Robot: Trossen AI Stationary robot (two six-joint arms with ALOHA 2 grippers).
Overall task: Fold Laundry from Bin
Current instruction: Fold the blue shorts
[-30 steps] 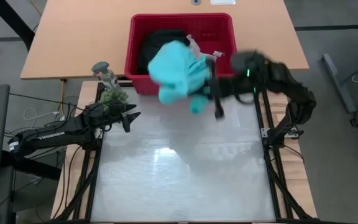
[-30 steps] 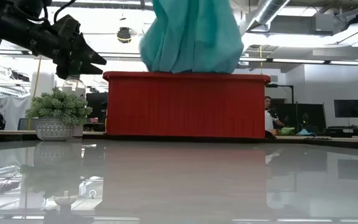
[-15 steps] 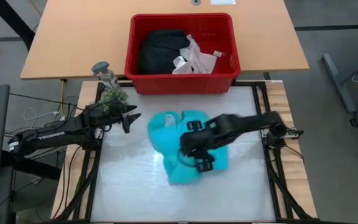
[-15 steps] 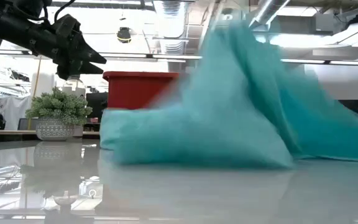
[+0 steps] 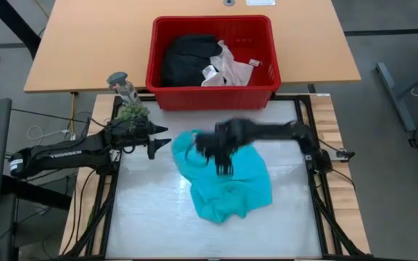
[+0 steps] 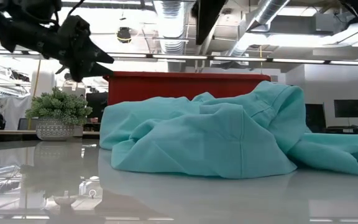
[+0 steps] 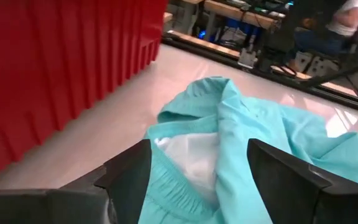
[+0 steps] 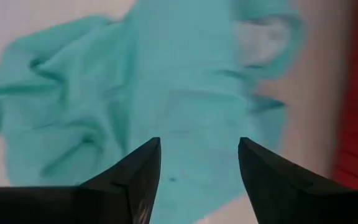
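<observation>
Because the teal garment (image 5: 227,177) lies crumpled on the bench (image 5: 151,225) just in front of the bin (image 5: 212,87), with its folds overlapping, the main risk I see is a grip that catches two layers at once and lifts the heap instead of spreading it. A pull from one side alone could also drag the cloth toward the bin wall, or slide it across the glossy bench top.

The bin holds the rest of the laundry: the black garment (image 5: 187,58) toward its left, the white pieces (image 5: 227,67) beside it toward the right.

The right gripper (image 5: 220,152) hangs above the garment's bin-side edge, jaws apart and grasping nothing; the right wrist view shows only teal cloth between its fingers (image 8: 135,180). The left gripper (image 5: 158,141) waits off the garment's left edge, released too, with its fingers (image 7: 126,177) framing the neckline.

The high view gives the whole outline of the heap and both arms. The low view shows how high the folds stand against the red wall, which the high view flattens. Both wrist views reveal the garment's pale inner lining (image 7: 191,155) at the collar.
</observation>
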